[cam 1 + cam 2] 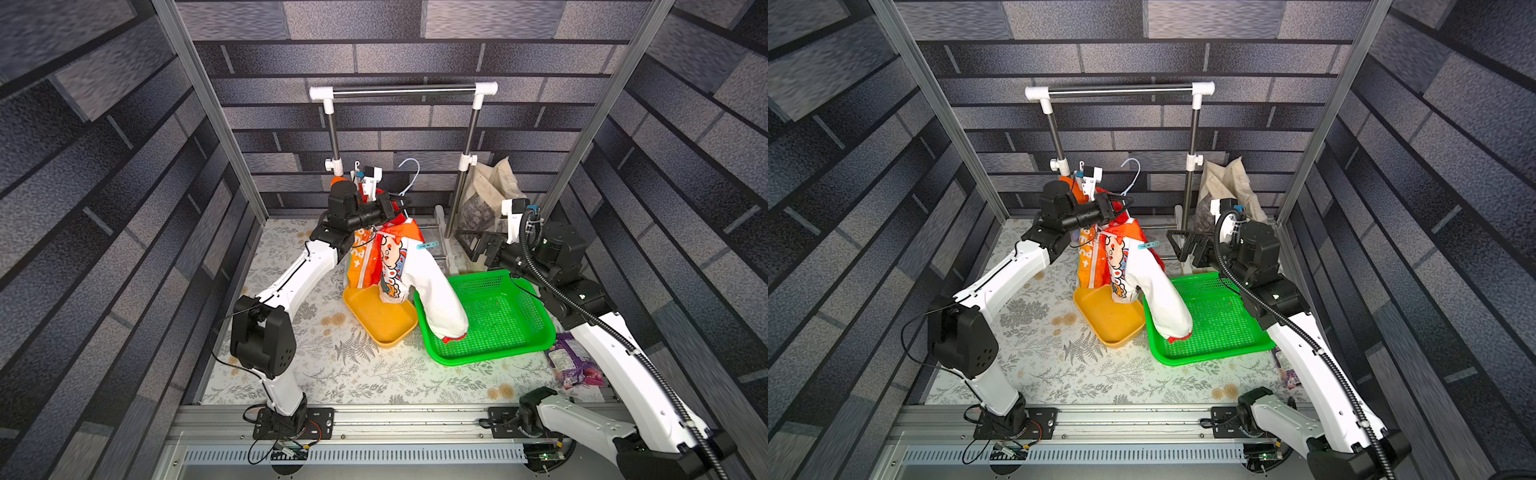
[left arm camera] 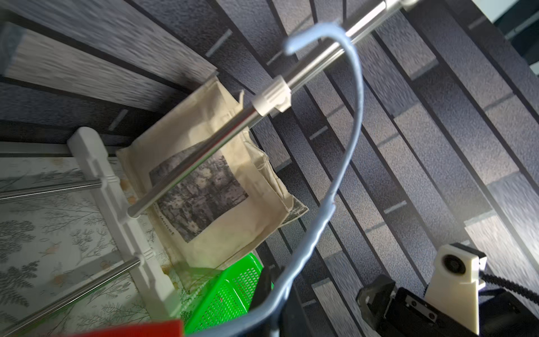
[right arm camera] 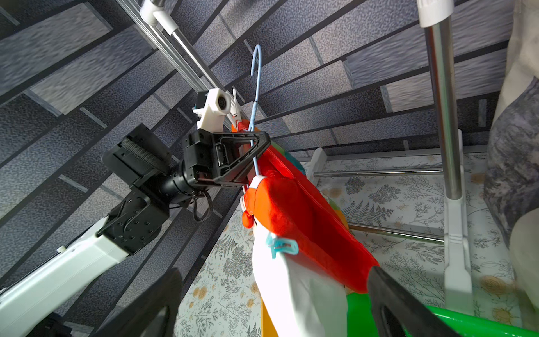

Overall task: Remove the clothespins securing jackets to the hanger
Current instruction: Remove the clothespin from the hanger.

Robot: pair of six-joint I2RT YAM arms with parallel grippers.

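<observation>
1. The left gripper (image 3: 261, 143) was clamped tight on the neck of the hanger (image 3: 257, 84). It held the hanger up in front of the middle of the rack (image 1: 403, 92), clear of the bar.
2. The jacket (image 1: 390, 257) drooped from the hanger, limp and light by the look of it. A white sleeve trailed down before the rack's middle.
3. A teal peg (image 3: 281, 246) pinched the shoulder on the side toward the rack's right post, its tail poking out past the cloth.
4. A second peg I could not make out for certain.
5. The right gripper (image 1: 469, 247) stood spread wide and empty, low before the rack's right post. It was near the teal peg but not touching it.
6. I reckoned the peg was small, hard, smooth plastic on a spring. It wanted squeezing across its two tail ends, since a hold near the nose would not open it and might slip.
7. The cloth looked soft and the wire thin, so I judged both would swing under a push unless the left hold steadied them.
</observation>
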